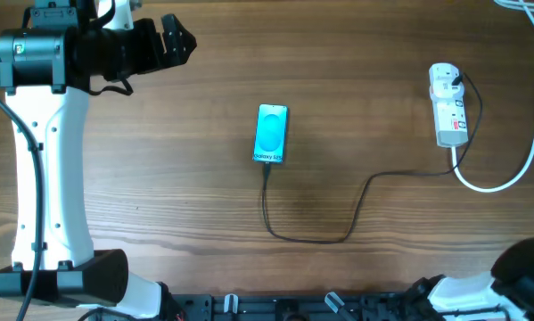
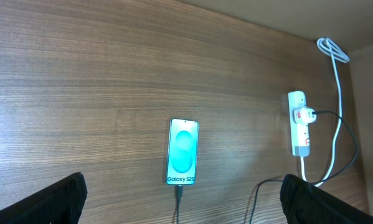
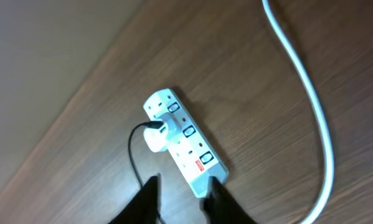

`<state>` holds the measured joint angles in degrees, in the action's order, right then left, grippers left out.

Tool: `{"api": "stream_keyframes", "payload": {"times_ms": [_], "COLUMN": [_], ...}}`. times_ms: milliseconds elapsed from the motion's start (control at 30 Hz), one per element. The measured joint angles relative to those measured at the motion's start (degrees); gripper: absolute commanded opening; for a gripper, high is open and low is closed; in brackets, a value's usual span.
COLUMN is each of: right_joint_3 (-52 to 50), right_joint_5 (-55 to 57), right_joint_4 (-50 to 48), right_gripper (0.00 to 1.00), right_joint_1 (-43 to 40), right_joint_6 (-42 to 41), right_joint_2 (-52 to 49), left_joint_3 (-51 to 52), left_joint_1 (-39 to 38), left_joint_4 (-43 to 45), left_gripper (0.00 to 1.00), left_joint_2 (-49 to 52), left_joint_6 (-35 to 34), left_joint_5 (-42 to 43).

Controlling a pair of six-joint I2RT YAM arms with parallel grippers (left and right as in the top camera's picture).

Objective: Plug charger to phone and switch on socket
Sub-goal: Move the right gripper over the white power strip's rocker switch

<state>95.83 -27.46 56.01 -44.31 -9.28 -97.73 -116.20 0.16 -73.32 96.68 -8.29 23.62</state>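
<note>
Phone (image 1: 272,134) dead centre on the counter (image 1: 177,178), cyan screen up, charger (image 1: 313,237) meeting its 6 o'clock edge and looping off towards 3 o'clock. Socket (image 1: 449,114) out at 2 o'clock, white adapter (image 3: 156,138) seated in it, thick white cable (image 3: 304,76) trailing from its 6 o'clock end. Left fingers (image 2: 55,202) up at 11 o'clock, spread wide, holding nothing. Right fingers (image 3: 146,202) slightly parted and empty, arm (image 1: 525,267) down at 5 o'clock, well apart from the socket.

Wooden table (image 1: 177,178): phone (image 1: 271,134), charger (image 1: 265,201), socket (image 1: 448,111)
</note>
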Motion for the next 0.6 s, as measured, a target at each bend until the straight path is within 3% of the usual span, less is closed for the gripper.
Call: {"api": "stream_keyframes", "payload": {"times_ms": [167, 433, 600], "right_joint_3": [0.0, 0.0, 0.0], "right_joint_5": [0.0, 2.4, 3.6], "right_joint_4": [-3.9, -10.0, -11.6], "right_gripper": [0.04, 0.04, 0.04], "right_joint_1": [1.3, 11.7, 12.0], "right_joint_6": [-0.7, 0.1, -0.5], "right_joint_2": [-7.7, -19.6, -24.8], "left_joint_3": [0.0, 0.0, 0.0], "left_joint_1": [0.0, 0.0, 0.0], "left_joint_4": [0.0, 0.0, 0.0], "left_gripper": [1.00, 1.00, 1.00], "left_joint_2": [0.0, 0.0, 0.0], "left_joint_6": [0.0, 0.0, 0.0], "left_joint_5": [0.0, 0.0, 0.0]}}
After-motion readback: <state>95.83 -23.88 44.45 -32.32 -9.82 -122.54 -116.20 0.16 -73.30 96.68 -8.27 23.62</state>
